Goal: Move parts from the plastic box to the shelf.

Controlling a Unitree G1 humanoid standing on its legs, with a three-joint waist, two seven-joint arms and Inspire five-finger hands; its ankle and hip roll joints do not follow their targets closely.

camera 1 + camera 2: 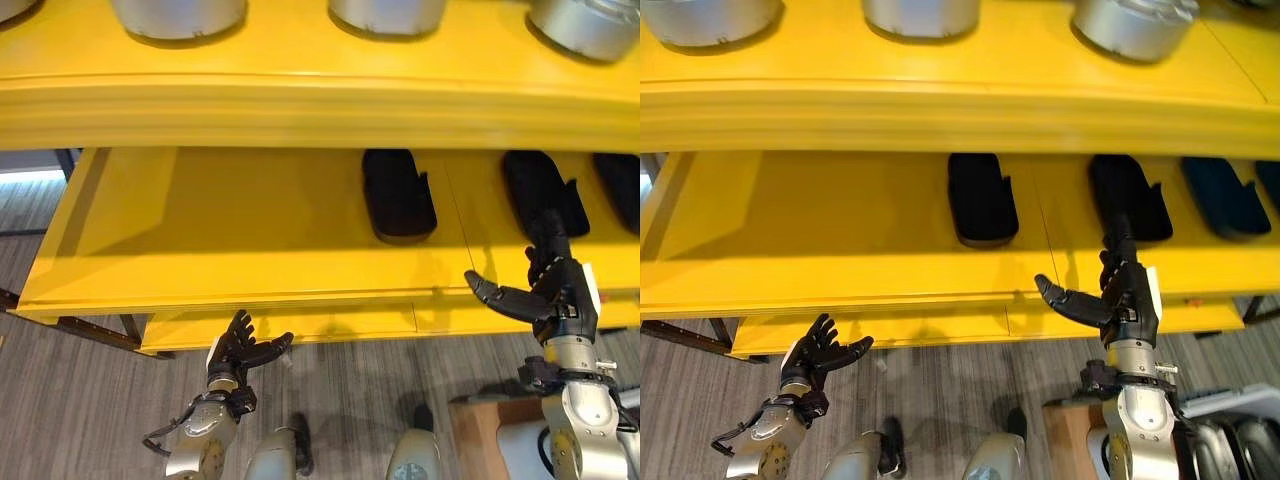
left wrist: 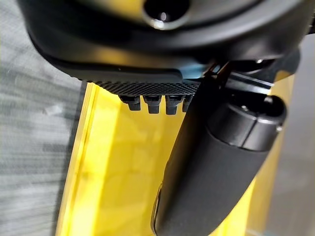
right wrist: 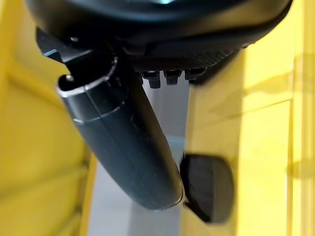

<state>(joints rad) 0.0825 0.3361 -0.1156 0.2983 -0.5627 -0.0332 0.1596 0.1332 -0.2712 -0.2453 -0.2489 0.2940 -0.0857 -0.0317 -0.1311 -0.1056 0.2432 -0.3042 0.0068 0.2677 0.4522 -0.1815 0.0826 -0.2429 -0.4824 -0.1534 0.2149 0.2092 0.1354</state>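
Up at the yellow shelf (image 1: 250, 240), the right hand (image 1: 555, 285) is raised in front of the middle tier, fingers straight and pointing forward, thumb stuck out toward the robot's left; it holds nothing. Just past its fingertips lies a black part (image 1: 543, 190) on the tier, long axis running from front to back; the fingers overlap its near end in the eye views, though I cannot tell whether they touch it. A second black part (image 1: 397, 192) sits to the left of that one, lying the same way, well clear of the thumb; another dark part (image 1: 1223, 196) shows further right. Silver-grey round parts (image 1: 180, 15) stand in a row on the top tier.

Low down by the shelf's bottom edge, the left hand (image 1: 243, 352) hangs relaxed, fingers spread, empty and idle; its wrist view looks along the thumb at yellow board and grey floor.

The plastic box is partly in sight at the lower right, with parts in it, so my read is that the right hand has more left to place here; the next part would have to come from that box. For anything on this tier, the right hand is plainly the nearer one; the part lies straight ahead of its fingers, end-on, with bare yellow board out to the left.
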